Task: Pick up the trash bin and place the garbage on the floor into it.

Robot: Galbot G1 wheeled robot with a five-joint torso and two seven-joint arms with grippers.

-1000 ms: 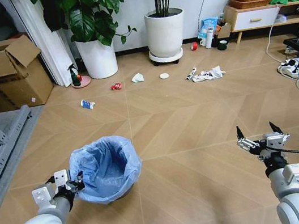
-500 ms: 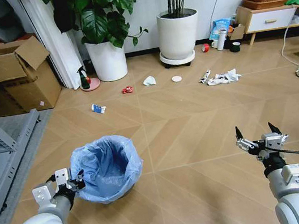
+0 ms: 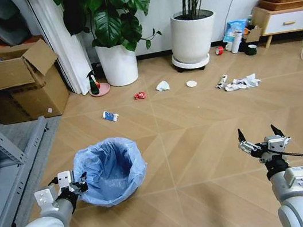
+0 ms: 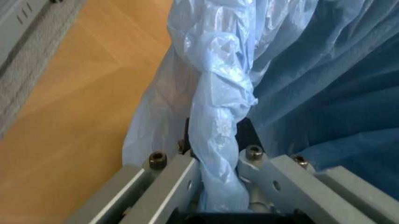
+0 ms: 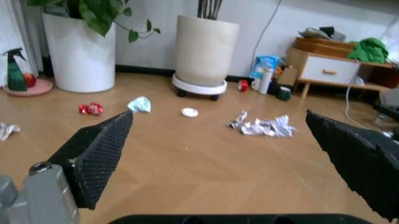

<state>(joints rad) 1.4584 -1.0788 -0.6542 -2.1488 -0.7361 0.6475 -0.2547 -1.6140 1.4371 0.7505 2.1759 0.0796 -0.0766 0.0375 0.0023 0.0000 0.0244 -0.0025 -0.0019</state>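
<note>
Head view: we note the floor [image 3: 202, 140], chevron wood, with the trash bin [image 3: 109, 172] held up off it at near left, blue liner folded over the rim. Our left gripper [image 3: 76, 185] is clamped on that rim; left wrist view shows both fingers [image 4: 168, 179] pinching a bunched fold of the liner. Our right gripper [image 3: 258, 137] hangs above bare floor at near right, fingers spread wide, grasping nothing. Garbage lies far ahead near the plant pots [image 3: 193, 36]: crumpled white paper [image 3: 240, 82], white-blue small bottle [image 3: 110, 116], pale tissue [image 3: 162, 86], red wrapper [image 3: 140, 95], white disc [image 3: 192, 83].
</note>
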